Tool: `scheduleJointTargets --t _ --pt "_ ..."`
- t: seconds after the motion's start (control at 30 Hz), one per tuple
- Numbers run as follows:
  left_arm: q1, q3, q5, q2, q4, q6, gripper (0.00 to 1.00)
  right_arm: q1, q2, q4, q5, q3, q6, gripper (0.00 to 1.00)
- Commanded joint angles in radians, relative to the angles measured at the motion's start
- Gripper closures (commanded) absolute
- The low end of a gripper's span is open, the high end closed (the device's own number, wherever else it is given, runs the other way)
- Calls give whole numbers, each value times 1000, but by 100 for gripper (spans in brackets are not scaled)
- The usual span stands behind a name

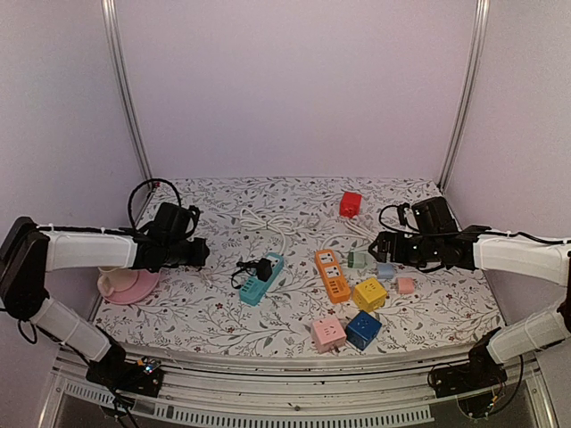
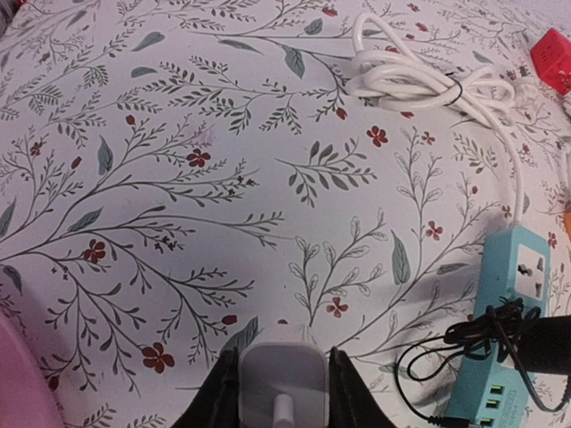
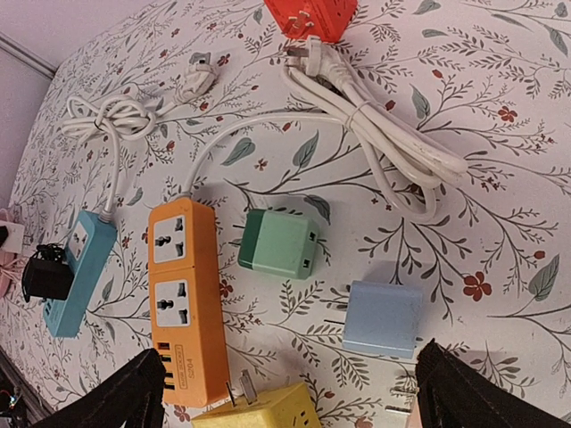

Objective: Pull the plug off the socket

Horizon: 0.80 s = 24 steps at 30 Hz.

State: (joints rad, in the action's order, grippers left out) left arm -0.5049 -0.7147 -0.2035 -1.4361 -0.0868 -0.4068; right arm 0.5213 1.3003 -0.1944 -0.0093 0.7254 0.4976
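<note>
A teal power strip lies left of centre with a black plug and its thin black cord seated in it. Both show in the left wrist view, strip and plug, and in the right wrist view, strip and plug. My left gripper hovers left of the strip, apart from it, shut on a small white adapter held between its fingers. My right gripper is wide open and empty above the small cubes; its fingertips frame the bottom of its view.
An orange power strip, green, light blue, yellow, pink, dark blue and red cube adapters lie around. White coiled cables sit at the back. A pink plate is at the left edge.
</note>
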Motion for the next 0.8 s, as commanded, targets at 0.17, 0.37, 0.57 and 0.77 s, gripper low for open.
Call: scheduleJointTargets --t 0.17,0.37,0.57,0.77 --pt "15 29 59 -39 70 -11 74 6 2 -2 8 0 -1 1" --pt "15 37 55 -44 71 -11 61 6 2 -6 8 6 -4 1" --pt "17 32 41 -30 56 -2 43 6 5 -11 9 14 -8 1" --pt "16 15 6 11 16 12 28 6 6 -11 9 13 -9 1"
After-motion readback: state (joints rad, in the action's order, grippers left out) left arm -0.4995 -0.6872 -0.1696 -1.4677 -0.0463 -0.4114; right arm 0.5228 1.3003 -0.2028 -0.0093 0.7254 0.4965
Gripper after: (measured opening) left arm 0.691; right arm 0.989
